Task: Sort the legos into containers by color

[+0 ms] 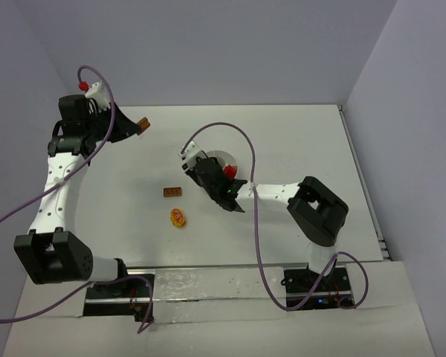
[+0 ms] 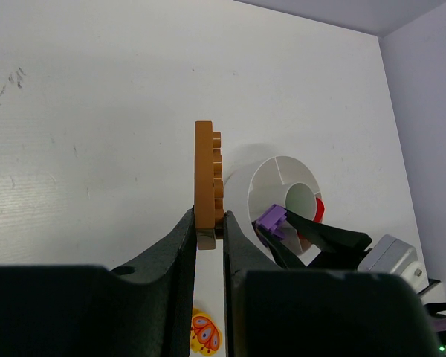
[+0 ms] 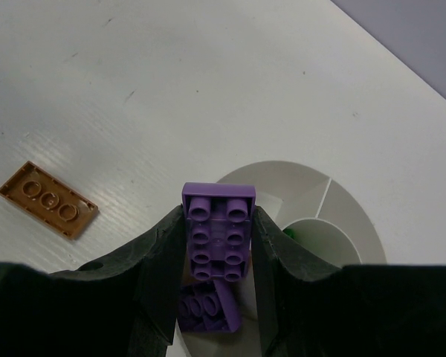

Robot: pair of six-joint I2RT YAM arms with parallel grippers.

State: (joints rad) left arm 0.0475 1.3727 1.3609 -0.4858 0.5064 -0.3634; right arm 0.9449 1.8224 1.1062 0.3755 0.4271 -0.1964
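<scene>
My left gripper is shut on a brown-orange brick and holds it on edge above the table at the far left; in the left wrist view the brick stands up between the fingertips. My right gripper is shut on a purple brick over the near-left wedge of the white dish. A second purple brick lies in that wedge below it. A red brick and a green one are in other compartments. Another brown-orange brick and the round yellow-and-red piece lie on the table.
The dish sits mid-table, partly hidden by my right arm. The table's white surface ends at grey walls at the back and on the right. Purple cables loop above both arms.
</scene>
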